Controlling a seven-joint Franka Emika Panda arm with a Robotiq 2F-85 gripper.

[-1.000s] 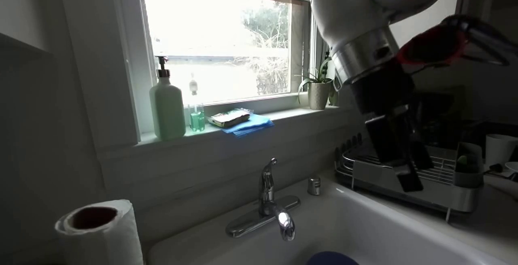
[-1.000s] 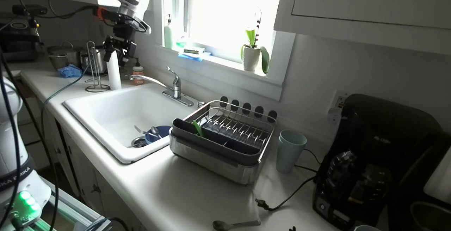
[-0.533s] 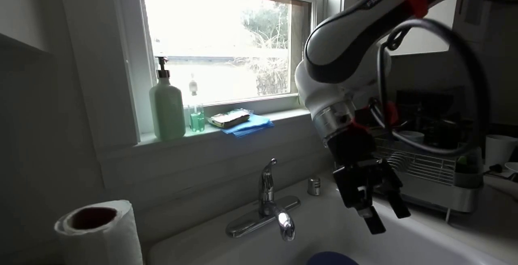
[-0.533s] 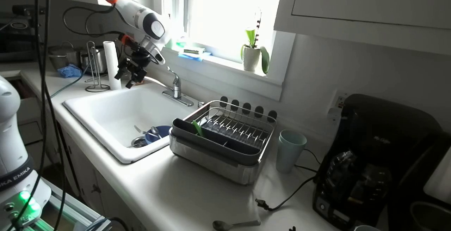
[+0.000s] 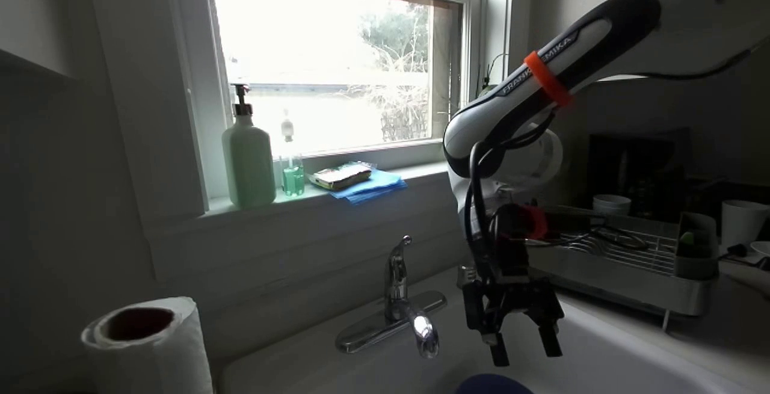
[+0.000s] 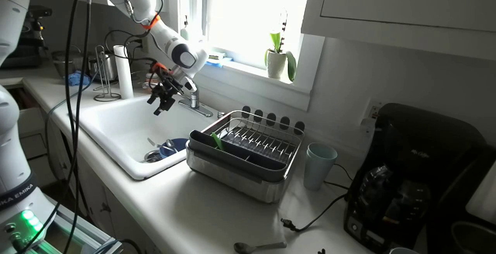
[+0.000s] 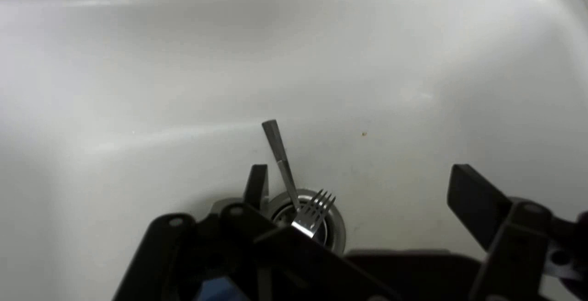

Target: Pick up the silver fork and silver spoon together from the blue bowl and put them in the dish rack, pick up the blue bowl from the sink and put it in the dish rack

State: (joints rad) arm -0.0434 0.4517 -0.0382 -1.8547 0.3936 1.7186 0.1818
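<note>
My gripper (image 6: 154,106) is open and empty above the white sink (image 6: 102,137), fingers pointing down; it also shows in an exterior view (image 5: 525,352) and in the wrist view (image 7: 359,170). The blue bowl (image 6: 185,143) sits low in the sink near the drain, below my gripper. A spoon (image 6: 170,143) and another utensil (image 6: 153,142) lean over its rim. In the wrist view a silver fork head (image 7: 314,212) and a utensil handle (image 7: 275,141) show over the drain. The bowl (image 7: 221,290) there is mostly hidden behind my gripper. The dish rack (image 6: 228,178) stands on the counter beside the sink.
The chrome faucet (image 5: 415,322) reaches over the sink beside my gripper. A paper towel roll (image 5: 174,352) stands at the sink's far end. Pale cups (image 6: 318,168), a coffee maker (image 6: 410,153) and a loose spoon (image 6: 257,247) are on the counter. A green utensil (image 6: 217,141) is in the rack's holder.
My gripper has come down from higher up to just over the sink and turned, its fingers now pointing more straight down. It stays open. Bowl and utensils have not moved.
</note>
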